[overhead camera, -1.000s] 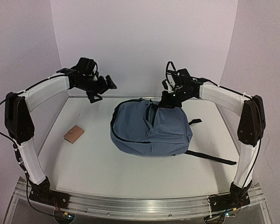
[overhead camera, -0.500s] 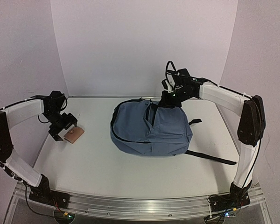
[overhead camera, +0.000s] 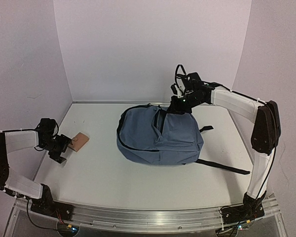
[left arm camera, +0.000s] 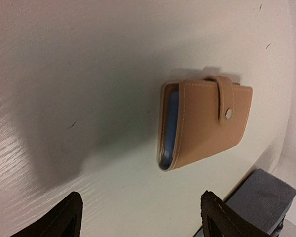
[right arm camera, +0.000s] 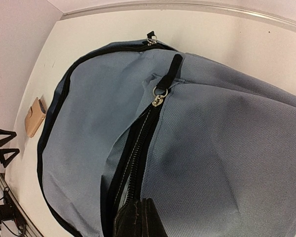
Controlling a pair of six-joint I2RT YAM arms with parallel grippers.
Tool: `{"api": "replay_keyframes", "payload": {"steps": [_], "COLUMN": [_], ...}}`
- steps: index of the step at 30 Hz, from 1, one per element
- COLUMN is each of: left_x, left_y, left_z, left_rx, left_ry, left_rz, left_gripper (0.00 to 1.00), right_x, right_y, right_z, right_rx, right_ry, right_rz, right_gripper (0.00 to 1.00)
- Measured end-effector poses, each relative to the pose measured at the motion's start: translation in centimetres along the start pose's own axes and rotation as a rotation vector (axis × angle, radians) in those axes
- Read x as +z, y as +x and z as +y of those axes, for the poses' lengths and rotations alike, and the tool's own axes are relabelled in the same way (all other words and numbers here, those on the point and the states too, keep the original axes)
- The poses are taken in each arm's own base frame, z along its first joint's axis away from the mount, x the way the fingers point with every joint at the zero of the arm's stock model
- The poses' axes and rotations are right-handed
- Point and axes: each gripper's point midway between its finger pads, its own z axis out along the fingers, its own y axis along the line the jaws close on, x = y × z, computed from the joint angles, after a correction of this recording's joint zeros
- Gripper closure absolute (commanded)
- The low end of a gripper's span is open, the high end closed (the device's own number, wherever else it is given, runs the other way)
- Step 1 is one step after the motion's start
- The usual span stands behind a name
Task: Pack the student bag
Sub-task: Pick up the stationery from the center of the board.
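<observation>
The student bag (overhead camera: 158,133) is a slate-blue backpack lying flat in the middle of the table, its dark zipper (right arm camera: 138,143) partly parted. My right gripper (overhead camera: 178,105) is shut on the bag's fabric at the zipper edge near its far top; in the right wrist view its closed gripper (right arm camera: 138,221) presses together on that edge. A small tan snap wallet (overhead camera: 79,142) lies on the table to the left. My left gripper (overhead camera: 63,149) is low beside it, open, with the wallet (left arm camera: 207,123) just ahead of the gripper (left arm camera: 140,210) and nothing between the fingers.
Black straps (overhead camera: 222,166) trail from the bag toward the right front. The left side wall (overhead camera: 24,98) stands close behind my left arm. A corner of the bag (left arm camera: 266,197) shows past the wallet. A metal zipper pull (right arm camera: 158,97) lies on the bag's top.
My left arm has swung from high at the back down and forward to the table beside the wallet, its jaws narrowing a little. The right arm and bag have not moved.
</observation>
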Motion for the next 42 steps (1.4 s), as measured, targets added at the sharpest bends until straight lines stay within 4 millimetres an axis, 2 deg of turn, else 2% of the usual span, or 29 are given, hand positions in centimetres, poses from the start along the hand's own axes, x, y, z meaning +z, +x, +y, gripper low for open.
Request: {"api": "replay_keyframes", "payload": {"steps": [8, 19, 22, 28, 30, 34, 42], "left_x": [1.6, 4.5, 4.8, 4.9, 4.7, 3.1, -4.7], "left_y": [-1.7, -1.9, -2.0, -2.1, -2.3, -2.8, -2.8], "left_z": [-3.0, -2.6, -2.7, -2.9, -3.3, -5.2, -12.6], "left_rx": [0.021, 0.030, 0.044, 0.074, 0.089, 0.144, 0.278], "left_ry": [0.147, 0.153, 0.156, 0.162, 0.166, 0.197, 0.437], "left_rz": [-0.015, 0.007, 0.006, 0.001, -0.003, -0.018, -0.049], "left_gripper": [0.53, 0.73, 0.79, 1.00, 1.00, 1.00, 1.00], "right_x": [0.0, 0.0, 0.0, 0.0, 0.0, 0.0, -0.2], "right_y": [0.0, 0.0, 0.0, 0.0, 0.0, 0.0, -0.3], "right_z": [0.0, 0.0, 0.0, 0.0, 0.0, 0.0, 0.3], "right_rx": [-0.001, -0.001, -0.001, -0.001, -0.001, -0.004, -0.009], "right_ry": [0.000, 0.000, 0.000, 0.001, 0.001, 0.000, -0.007], "right_rz": [-0.001, -0.001, -0.001, -0.001, -0.001, -0.001, -0.006], "right_gripper": [1.00, 1.00, 1.00, 1.00, 1.00, 1.00, 1.00]}}
